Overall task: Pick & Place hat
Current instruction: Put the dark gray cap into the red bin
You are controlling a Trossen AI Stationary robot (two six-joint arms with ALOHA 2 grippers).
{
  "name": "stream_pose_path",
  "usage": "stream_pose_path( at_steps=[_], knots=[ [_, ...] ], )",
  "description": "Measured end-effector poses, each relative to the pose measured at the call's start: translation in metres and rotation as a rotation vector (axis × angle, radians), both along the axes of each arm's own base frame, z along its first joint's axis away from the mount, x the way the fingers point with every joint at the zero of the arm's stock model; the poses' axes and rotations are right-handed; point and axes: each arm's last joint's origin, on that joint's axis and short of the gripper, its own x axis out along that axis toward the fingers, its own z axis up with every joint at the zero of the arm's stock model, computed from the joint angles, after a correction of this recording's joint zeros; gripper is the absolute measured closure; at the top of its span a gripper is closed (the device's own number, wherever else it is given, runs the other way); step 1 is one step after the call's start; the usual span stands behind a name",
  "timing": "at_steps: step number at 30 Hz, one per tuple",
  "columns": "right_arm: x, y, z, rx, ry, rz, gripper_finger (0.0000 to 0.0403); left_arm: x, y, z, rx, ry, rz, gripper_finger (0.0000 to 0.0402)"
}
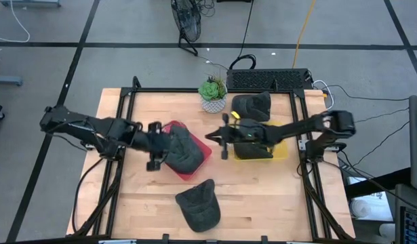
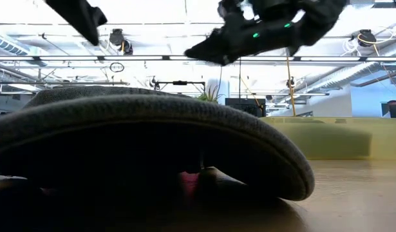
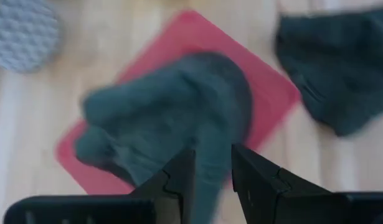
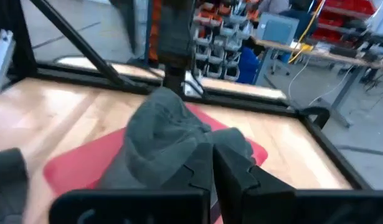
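The table (image 1: pixel 140 203) held a red mat (image 1: pixel 203 150) with a hat (image 1: pixel 183 150) on it, directly in front of the left gripper (image 1: pixel 154 146), whose fingers stood slightly parted over the hat's edge, holding nothing. The right gripper (image 1: pixel 224 137) hovered just beyond the mat, fingers nearly together and empty. A second hat (image 1: pixel 198 203) lay nearby. Closing on loose fabric risked a slipping, one-layer pinch.
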Motion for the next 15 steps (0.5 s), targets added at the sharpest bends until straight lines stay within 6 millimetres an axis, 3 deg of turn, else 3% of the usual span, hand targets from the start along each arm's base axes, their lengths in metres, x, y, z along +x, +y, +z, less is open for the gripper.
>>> stream_pose_path(
  at_steps=[6, 15],
  knots=[
    [0.039, -0.023, -0.013, 0.003, 0.029, -0.045, 0.0398, -0.012, -0.022, -0.012, -0.055, 0.068, 0.026, 0.0293],
    [0.072, -0.048, -0.033, 0.059, 0.056, 0.017, 0.0402, -0.02, -0.034, -0.061, -0.111, 0.14, 0.075, 0.0293]
  ],
)
